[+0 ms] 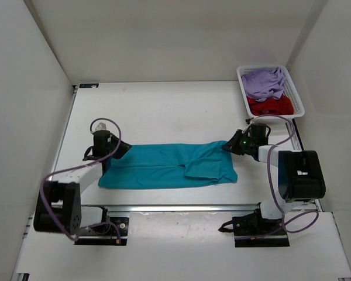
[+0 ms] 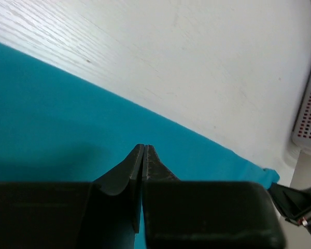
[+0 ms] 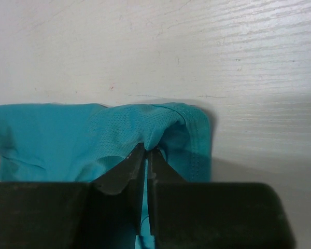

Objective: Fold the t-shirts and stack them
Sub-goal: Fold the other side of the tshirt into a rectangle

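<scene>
FOLD IN PROGRESS: The teal short-sleeved cloth t-shirt [image 1: 169, 167] lies as a long, flat band across the white wood-grain table [image 1: 164, 105], closer to the near edge than the far one, with a flap doubled over toward its right end. My right gripper [image 3: 146, 150] is closed on a bunched fold of stitched edge at the band's far right corner, and the thin mesh knit puckers up around the tips. My left gripper [image 2: 145, 148] sits at the band's far left corner with its jaws pressed together. From the wrist view I cannot be sure any cloth lies between them. The lavender cloth t-shirt [image 1: 263, 82] and the dark red cloth t-shirt [image 1: 272, 106] lie crumpled in the white plastic mesh basket [image 1: 244, 93] at the table's far right corner. I judge the fabric light, limp and a little slick, so it will likely sag and slide wherever it goes unsupported. The best holds look to be the doubled seams at the two end corners, lifted together and evenly.
</scene>
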Robot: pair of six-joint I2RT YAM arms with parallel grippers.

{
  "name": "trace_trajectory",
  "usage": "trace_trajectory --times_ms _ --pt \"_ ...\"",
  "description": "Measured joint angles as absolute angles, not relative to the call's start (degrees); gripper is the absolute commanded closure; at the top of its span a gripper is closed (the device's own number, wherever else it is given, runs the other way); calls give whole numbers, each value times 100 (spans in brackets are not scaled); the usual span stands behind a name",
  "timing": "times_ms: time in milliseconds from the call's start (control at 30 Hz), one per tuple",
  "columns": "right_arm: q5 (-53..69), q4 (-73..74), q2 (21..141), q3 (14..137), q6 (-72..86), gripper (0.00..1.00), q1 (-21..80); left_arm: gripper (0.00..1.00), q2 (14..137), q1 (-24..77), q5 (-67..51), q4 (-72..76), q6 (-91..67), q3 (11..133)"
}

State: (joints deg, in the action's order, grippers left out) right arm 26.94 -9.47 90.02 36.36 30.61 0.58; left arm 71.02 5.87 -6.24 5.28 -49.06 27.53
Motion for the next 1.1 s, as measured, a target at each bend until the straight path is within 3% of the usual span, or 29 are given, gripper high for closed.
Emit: trace_trajectory --times_ms 200,433,500,600,900,967,1067,1100 --pt "2624 -858 8995 3691 3100 100 8 98 8147 -45 -860 659 -4939 2932" --pt "2276 -489 9358 4359 3052 99 -233 99 8329 -871 -963 952 -5142 2670" --pt "2213 -408 9467 4486 3028 95 -233 99 8313 -934 -996 1017 -5214 2606" --pt "2176 -283 9618 4578 3004 79 -233 99 8302 -958 -996 1066 -5245 2598" --pt "1723 281 9229 4646 2967 68 -10 96 7618 -620 -862 917 -5190 2604" --pt "1494 421 8816 4646 2952 68 220 96 7255 -353 -786 884 -5127 2606" --pt "1212 469 8259 4637 2928 76 591 95 6827 -104 -757 902 -5046 2550" --pt "1144 460 8119 4609 2928 85 707 95 6724 -110 -755 917 -5037 2486"
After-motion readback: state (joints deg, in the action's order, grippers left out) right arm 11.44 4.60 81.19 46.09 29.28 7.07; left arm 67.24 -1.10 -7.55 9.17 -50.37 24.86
